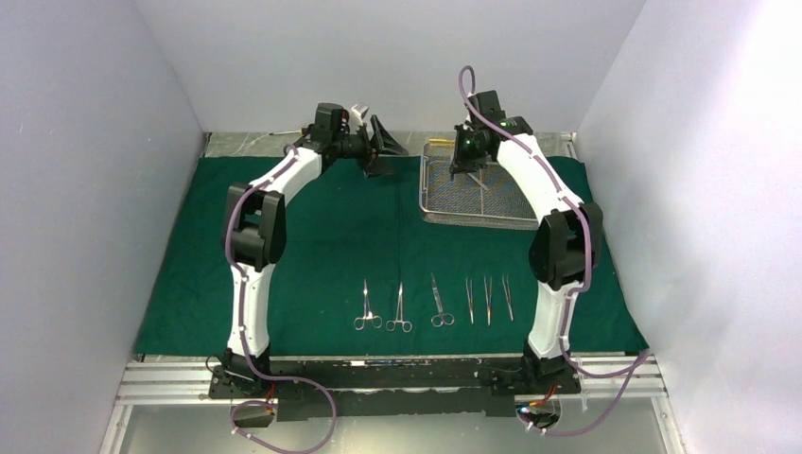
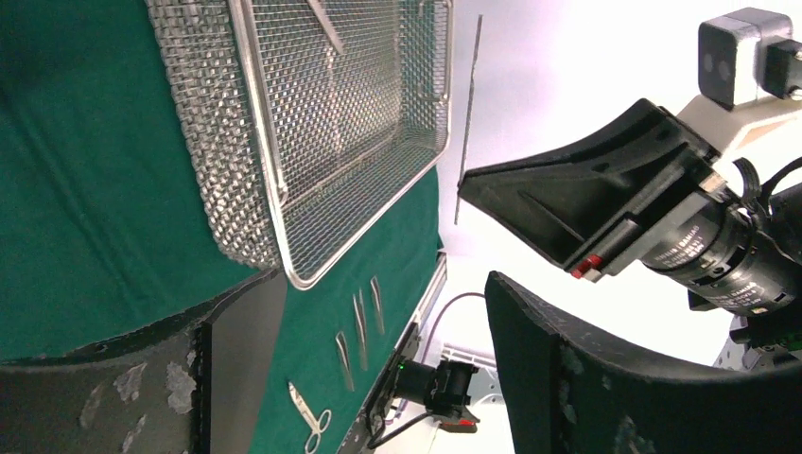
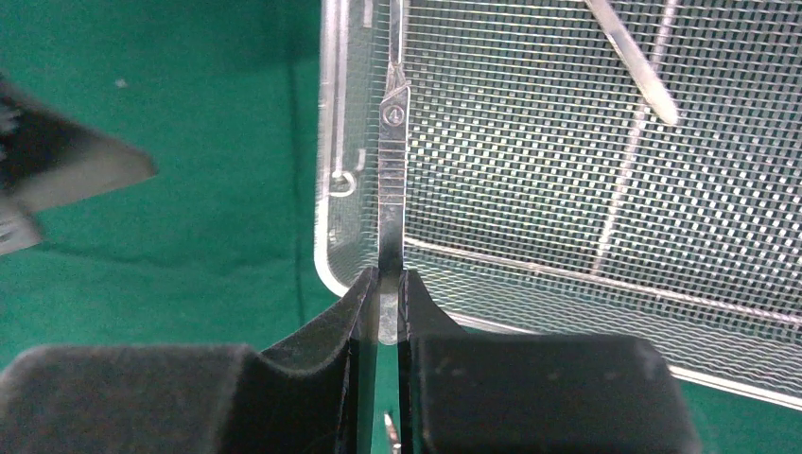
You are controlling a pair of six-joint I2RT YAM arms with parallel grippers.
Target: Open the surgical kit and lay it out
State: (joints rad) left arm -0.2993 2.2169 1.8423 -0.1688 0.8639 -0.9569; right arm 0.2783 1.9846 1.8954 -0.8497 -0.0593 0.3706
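A: While the right claw (image 3: 383,288) hangs over the wire-mesh tray (image 1: 478,224), what is it doing?

B: It is clenched on a scalpel handle (image 3: 392,161), pinching one end between both fingertips. The handle runs straight away from the claw, across the tray's rim near a corner, and has a "4" stamped on it. Whether it touches the mesh I cannot tell.

A: Anything else in the tray?

B: One more slim steel instrument (image 3: 629,61), lying slantwise on the mesh floor.

A: And the left claw (image 1: 378,149)?

B: Released, its jaws spread wide with nothing between them. It is held above the far edge of the green cloth (image 1: 312,236), just left of the tray and apart from it.

A: Where is the kit itself?

B: The cloth is spread flat over most of the worktop (image 1: 246,144). The tray sits on it at the far side, right of centre. Near the front edge six instruments lie in a row, all pointing away from the arms' bases. Two ring-handled clamps (image 1: 399,310) and a pair of scissors are on the left, rings toward the bases. Three tweezers (image 1: 488,300) are on the right, side by side and not touching.
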